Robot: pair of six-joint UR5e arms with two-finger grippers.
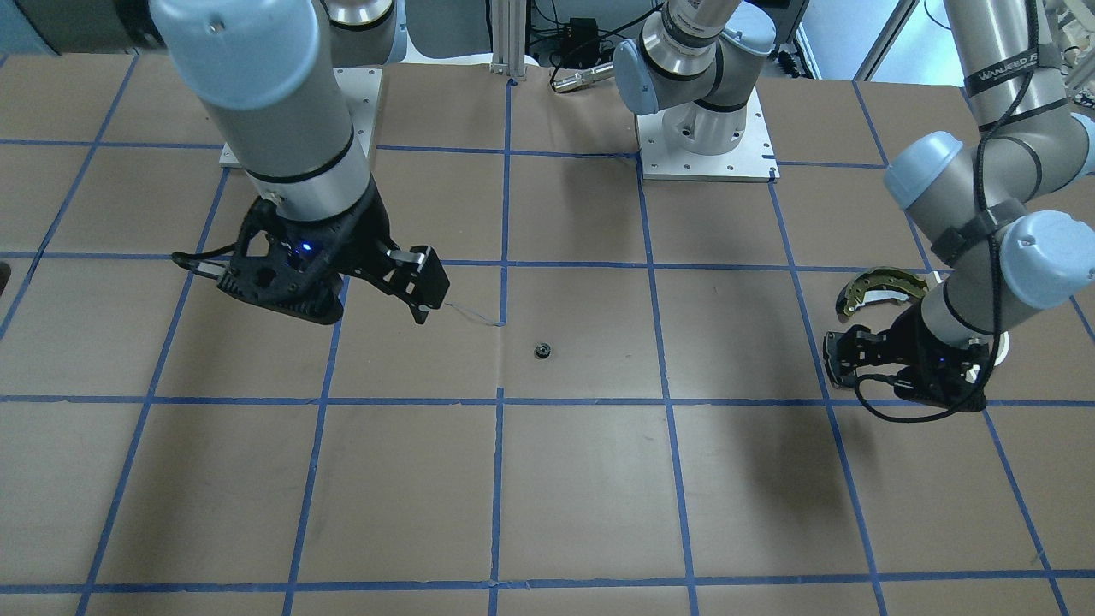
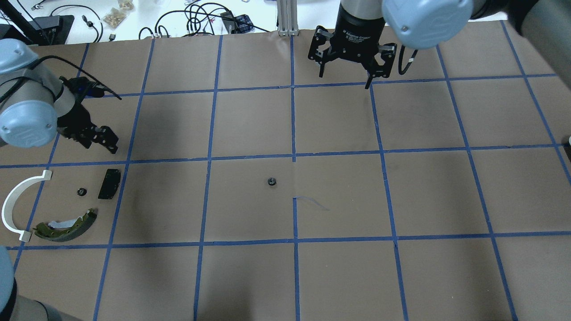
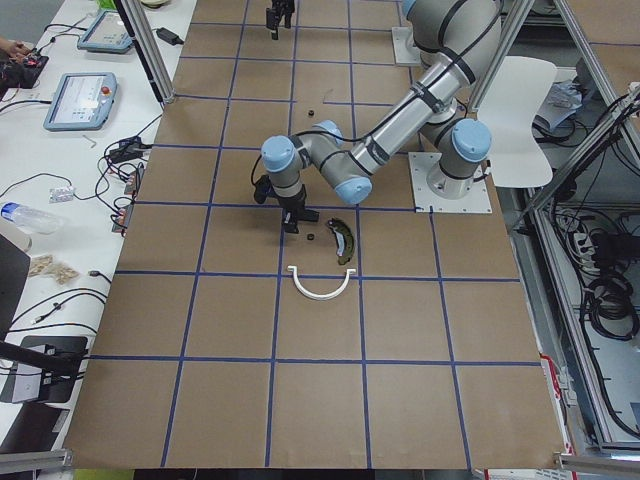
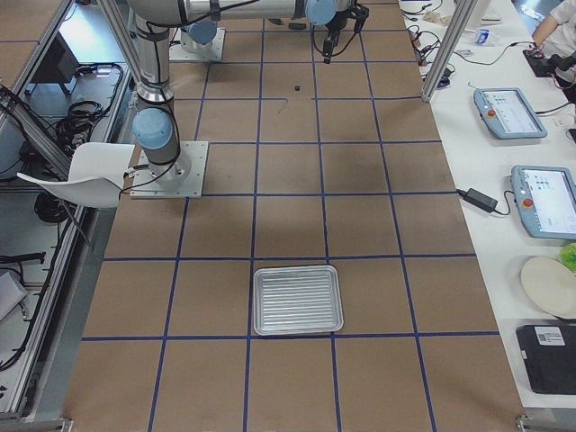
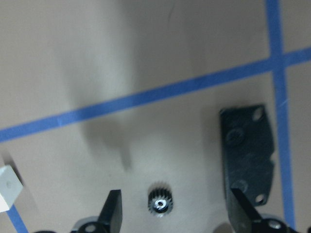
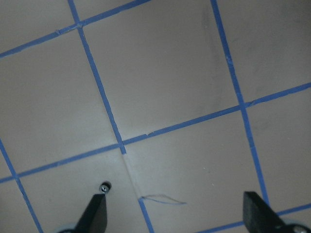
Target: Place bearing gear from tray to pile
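**Right end of table.** A ribbed metal tray (image 4: 297,300) lies nearest the exterior right camera. It rests flat on the paper-covered table (image 4: 378,225), roughly square to the blue tape grid (image 2: 293,125).

**Table centre.** Well beyond the tray, a small dark bearing gear (image 2: 271,181) lies alone on the paper, just beside a tape line and apart from every other part.

**Right gripper.** The right gripper (image 2: 345,79) hangs above the table on the operators' side of this gear. Its fingers (image 6: 95,216) stand wide apart with nothing between them. In the right wrist view the gear sits low in the frame, just beside one fingertip and not between the two.

**Left end of table.** The pile (image 2: 67,205) occupies the far end:
- The olive-yellow brake shoe (image 2: 78,225) lies closest to the robot, with one tip just beside an end of the white plastic arc (image 2: 6,209).
- The black rectangular pad (image 2: 109,183) lies further out, beside a tape line.
- A second toothed gear (image 2: 80,192) lies between the arc and the pad, touching neither.

**Left gripper.** The left gripper (image 2: 105,142) hangs at the pile's outer edge with its jaws spread and gripping nothing. In the left wrist view the second toothed gear shows between its fingers (image 5: 112,211), clear of both. One finger overlaps the pad's near end in that view; whether they touch cannot be told.
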